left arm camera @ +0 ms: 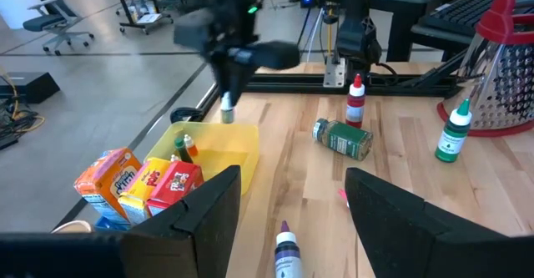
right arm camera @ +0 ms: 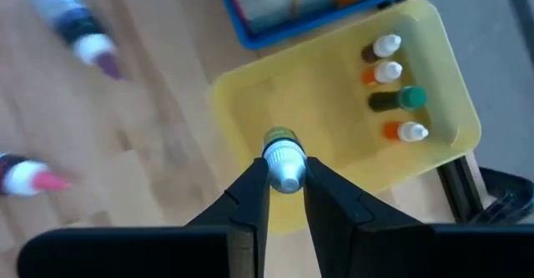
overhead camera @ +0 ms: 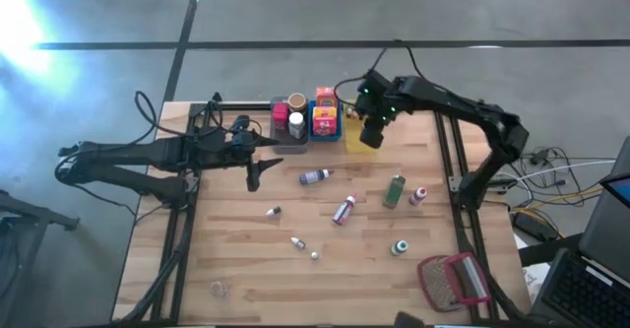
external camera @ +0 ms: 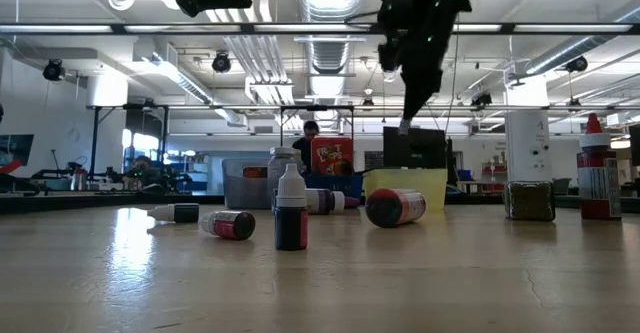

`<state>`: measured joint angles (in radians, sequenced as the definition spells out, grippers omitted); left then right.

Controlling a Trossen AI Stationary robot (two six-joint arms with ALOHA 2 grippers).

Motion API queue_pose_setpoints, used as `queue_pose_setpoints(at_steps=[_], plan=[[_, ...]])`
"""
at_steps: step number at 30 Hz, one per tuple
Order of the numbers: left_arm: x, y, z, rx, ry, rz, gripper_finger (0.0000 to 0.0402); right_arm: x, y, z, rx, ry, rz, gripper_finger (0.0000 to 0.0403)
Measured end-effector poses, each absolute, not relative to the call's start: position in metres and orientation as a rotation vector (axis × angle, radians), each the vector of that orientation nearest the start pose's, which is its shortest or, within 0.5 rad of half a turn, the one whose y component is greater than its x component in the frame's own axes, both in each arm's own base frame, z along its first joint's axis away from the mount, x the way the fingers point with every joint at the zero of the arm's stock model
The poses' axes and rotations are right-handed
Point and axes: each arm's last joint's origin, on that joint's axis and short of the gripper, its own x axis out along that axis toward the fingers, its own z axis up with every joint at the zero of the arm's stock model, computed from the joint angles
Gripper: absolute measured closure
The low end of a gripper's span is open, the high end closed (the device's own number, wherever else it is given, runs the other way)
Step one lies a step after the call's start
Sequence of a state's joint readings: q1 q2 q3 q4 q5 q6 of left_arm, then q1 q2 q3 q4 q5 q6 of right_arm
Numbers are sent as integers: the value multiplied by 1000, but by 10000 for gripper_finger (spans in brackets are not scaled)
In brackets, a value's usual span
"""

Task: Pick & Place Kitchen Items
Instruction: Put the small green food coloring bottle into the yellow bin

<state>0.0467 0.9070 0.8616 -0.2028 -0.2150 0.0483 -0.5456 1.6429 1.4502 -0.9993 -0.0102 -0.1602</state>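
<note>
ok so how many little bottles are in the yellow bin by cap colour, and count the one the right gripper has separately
white-cap bottles in the yellow bin: 3
green-cap bottle in the bin: 1
held bottle in the right gripper, over the bin: 1
total: 5

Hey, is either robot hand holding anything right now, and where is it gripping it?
The right hand holds a small white-capped bottle by its cap end, above the yellow bin. The left hand is open, holding nothing.
</note>
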Motion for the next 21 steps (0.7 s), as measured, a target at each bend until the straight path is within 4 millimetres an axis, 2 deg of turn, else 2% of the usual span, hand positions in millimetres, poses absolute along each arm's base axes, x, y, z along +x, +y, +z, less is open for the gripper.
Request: queue_pose_setpoints(at_steps=[4,8,21], plan=[[197,15,337,69,254,254,179,284,-197,270,234,1274,-374,344],[197,15,337,69,254,255,179,285,-214,256,234,1303,-370,344],[197,15,337,69,254,254,179,286,-246,229,233,1299,-394,344]])
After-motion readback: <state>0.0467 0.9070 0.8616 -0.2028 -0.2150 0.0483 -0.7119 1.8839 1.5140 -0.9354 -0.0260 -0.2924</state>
